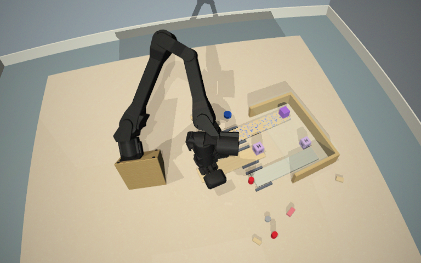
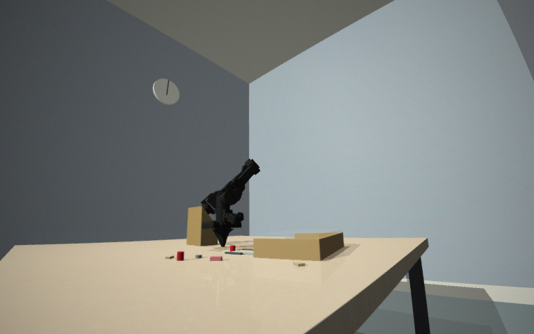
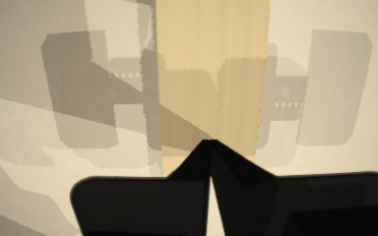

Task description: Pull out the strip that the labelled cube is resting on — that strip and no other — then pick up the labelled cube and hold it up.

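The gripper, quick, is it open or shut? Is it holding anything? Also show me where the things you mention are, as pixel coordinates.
Gripper (image 1: 214, 186) (image 2: 223, 245) (image 3: 209, 147): closed, fingertips together, with nothing seen between them.

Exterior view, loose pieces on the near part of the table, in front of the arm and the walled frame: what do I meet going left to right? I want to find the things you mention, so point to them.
Tan block (image 1: 256, 240) (image 2: 169, 257) → red cylinder (image 1: 274, 235) (image 2: 180, 255) → grey disc (image 1: 267, 218) (image 2: 198, 256) → pink block (image 1: 290, 211) (image 2: 215, 258) → second tan block (image 1: 339, 178) (image 2: 299, 264)
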Controlling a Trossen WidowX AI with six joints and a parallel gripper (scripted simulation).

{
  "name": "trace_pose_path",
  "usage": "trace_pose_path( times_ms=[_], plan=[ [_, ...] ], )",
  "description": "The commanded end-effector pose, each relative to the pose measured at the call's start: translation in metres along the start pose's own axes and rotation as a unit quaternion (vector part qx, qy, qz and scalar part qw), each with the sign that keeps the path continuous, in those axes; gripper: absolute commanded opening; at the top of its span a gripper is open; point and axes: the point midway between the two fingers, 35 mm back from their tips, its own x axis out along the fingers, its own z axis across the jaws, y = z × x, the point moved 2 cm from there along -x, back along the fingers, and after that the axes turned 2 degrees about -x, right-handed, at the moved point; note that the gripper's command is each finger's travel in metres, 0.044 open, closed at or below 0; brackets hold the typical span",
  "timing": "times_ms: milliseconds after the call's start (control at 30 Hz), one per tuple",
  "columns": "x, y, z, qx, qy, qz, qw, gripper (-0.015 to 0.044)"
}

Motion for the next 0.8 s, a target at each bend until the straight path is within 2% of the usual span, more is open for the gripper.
trace_pose_path(
  times_ms=[0,233,433,533,767],
  plan=[
    [0.003,0.007,0.003,0.003,-0.002,0.012,1.000,0.0000],
    [0.003,0.007,0.003,0.003,-0.002,0.012,1.000,0.0000],
    [-0.040,-0.002,-0.001,0.003,0.000,0.011,1.000,0.0000],
    [-0.042,-0.002,-0.001,0.003,0.000,0.012,1.000,0.0000],
    [-0.042,-0.033,-0.001,-0.018,-0.001,0.011,1.000,0.0184]
  ],
)
